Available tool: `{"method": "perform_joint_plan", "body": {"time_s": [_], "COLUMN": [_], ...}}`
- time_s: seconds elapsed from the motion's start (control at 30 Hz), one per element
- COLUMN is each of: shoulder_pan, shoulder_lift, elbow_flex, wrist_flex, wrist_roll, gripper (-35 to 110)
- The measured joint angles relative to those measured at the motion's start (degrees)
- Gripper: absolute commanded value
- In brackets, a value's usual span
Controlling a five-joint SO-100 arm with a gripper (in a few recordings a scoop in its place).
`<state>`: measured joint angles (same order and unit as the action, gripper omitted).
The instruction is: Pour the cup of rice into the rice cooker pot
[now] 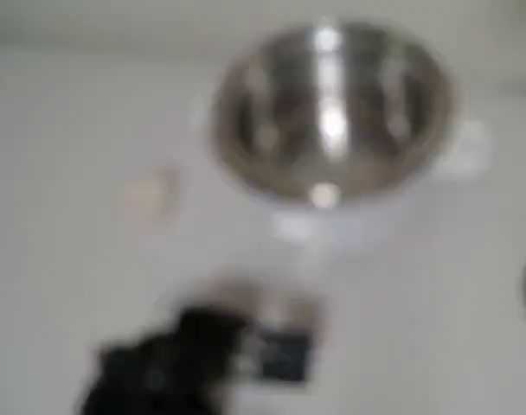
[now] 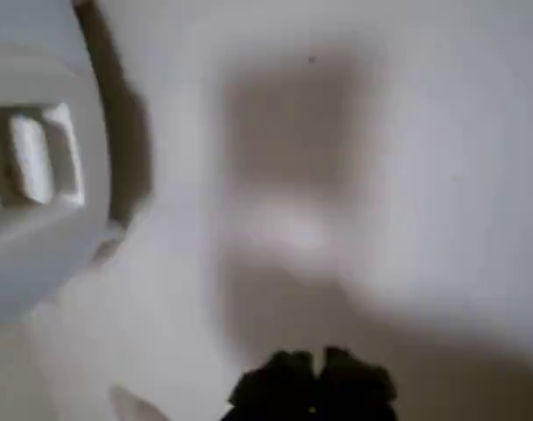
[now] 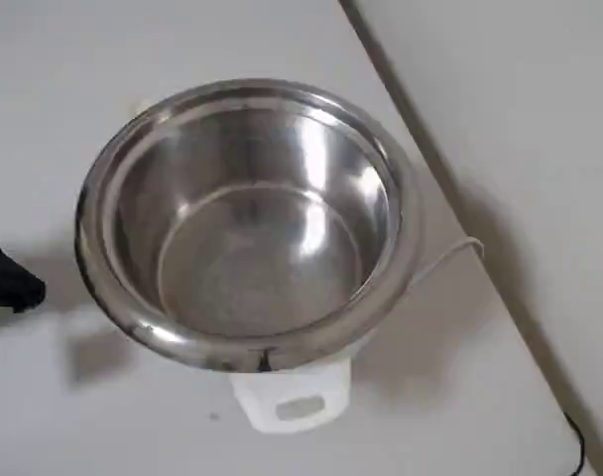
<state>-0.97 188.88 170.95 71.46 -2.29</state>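
The rice cooker pot (image 3: 252,228) is a shiny silver bowl in a white casing, and its inside is bare metal in the overhead view. It also appears at the top of the blurred fixed view (image 1: 332,112), and its white side handle (image 2: 34,162) is at the left of the wrist view. A small pale beige blob, the cup (image 1: 150,194) with rice, stands on the table left of the pot; blur keeps cup and grains from being told apart. My black gripper (image 2: 312,386) hangs over bare table with its fingertips together and nothing between them. In the fixed view it sits low (image 1: 280,356), well in front of the pot.
The white table's edge (image 3: 460,208) runs diagonally just right of the pot, with grey floor beyond. A thin white cable (image 3: 450,260) leaves the pot toward that edge. A black part of my arm (image 3: 9,283) pokes in at the overhead view's left edge.
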Motion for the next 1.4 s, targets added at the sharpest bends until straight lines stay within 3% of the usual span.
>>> {"method": "perform_joint_plan", "body": {"time_s": [1.17,1.4], "shoulder_pan": [-1.3,-2.4], "shoulder_lift": [0.1,-0.4], "elbow_flex": [0.0,1.0], "wrist_flex": [-0.1,-2.3], "wrist_roll": [-1.5,-6.0], "gripper": [1,15]}}
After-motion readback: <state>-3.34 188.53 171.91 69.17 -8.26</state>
